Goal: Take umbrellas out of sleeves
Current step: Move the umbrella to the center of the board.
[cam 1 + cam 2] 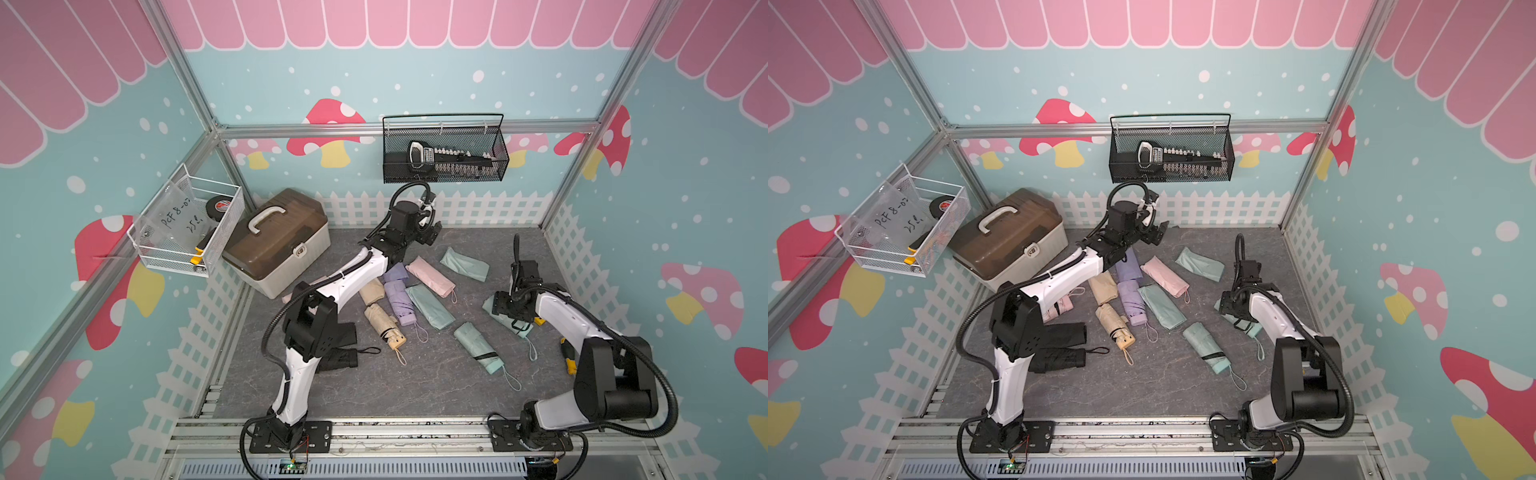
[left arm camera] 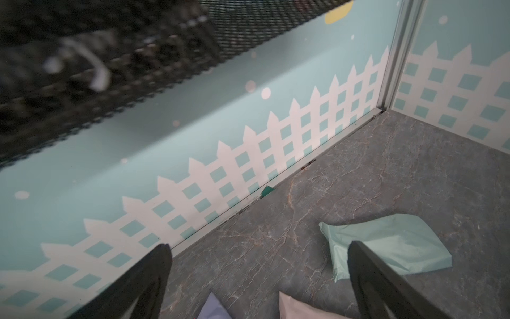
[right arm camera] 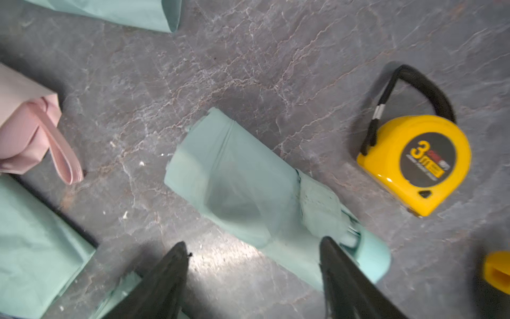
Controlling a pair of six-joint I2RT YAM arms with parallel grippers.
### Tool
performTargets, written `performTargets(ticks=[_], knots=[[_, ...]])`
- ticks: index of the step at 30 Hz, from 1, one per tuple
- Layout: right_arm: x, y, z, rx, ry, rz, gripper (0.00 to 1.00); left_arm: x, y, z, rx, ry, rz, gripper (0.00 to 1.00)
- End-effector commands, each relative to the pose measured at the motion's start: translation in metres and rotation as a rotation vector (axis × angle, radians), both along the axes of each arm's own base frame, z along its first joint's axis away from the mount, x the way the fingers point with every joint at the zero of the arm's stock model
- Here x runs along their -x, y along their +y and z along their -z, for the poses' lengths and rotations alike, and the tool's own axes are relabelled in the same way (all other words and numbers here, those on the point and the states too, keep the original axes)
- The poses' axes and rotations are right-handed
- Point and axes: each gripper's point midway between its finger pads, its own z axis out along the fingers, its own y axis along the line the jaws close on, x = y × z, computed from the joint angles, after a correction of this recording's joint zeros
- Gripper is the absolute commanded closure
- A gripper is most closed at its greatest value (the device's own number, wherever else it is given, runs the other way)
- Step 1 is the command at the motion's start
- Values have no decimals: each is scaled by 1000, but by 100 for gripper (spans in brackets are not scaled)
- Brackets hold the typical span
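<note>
Left end effector (image 2: 259, 245) spread wide, empty, near the far wall (image 2: 193, 132). Right end effector (image 3: 253, 241) spread above a mint umbrella (image 3: 237, 176) on the table (image 3: 276, 69), right side.

Stretches the left arm (image 1: 357, 270) from its base at seven o'clock up toward twelve o'clock, elbow lifted, white forearm slanting to the far side. Carries the left gripper (image 2: 259, 245) raised at twelve o'clock and tilted downward, jaws spread wide, both dark fingers (image 2: 132, 287) clear of everything, nothing between them. Folds the right arm (image 1: 557, 311) from its base at five o'clock, upper link standing upright, forearm angled back toward ten o'clock. Hangs the right gripper (image 3: 253, 241) low at three o'clock, pointing steeply down, jaws parted, gripping nothing.
</note>
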Motion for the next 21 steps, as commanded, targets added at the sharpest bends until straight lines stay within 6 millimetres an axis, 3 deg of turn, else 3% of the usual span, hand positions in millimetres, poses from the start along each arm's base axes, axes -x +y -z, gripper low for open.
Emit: performTargets(ticks=[1, 6, 10, 12, 16, 21], knots=[[-4, -2, 4, 32, 29, -32, 15, 23, -10, 8, 113, 67, 60, 1], [0, 7, 30, 38, 109, -69, 10, 34, 2, 5, 143, 77, 69, 1], [2, 20, 47, 25, 164, -95, 12, 35, 14, -3, 234, 100, 83, 1], [1, 22, 51, 21, 174, -83, 20, 36, 20, -8, 264, 101, 85, 1], [-5, 14, 50, 58, 163, -52, 55, 39, 26, -5, 271, 110, 86, 1], [-24, 6, 37, 104, 119, -23, 67, 43, 27, 3, 273, 127, 91, 1]])
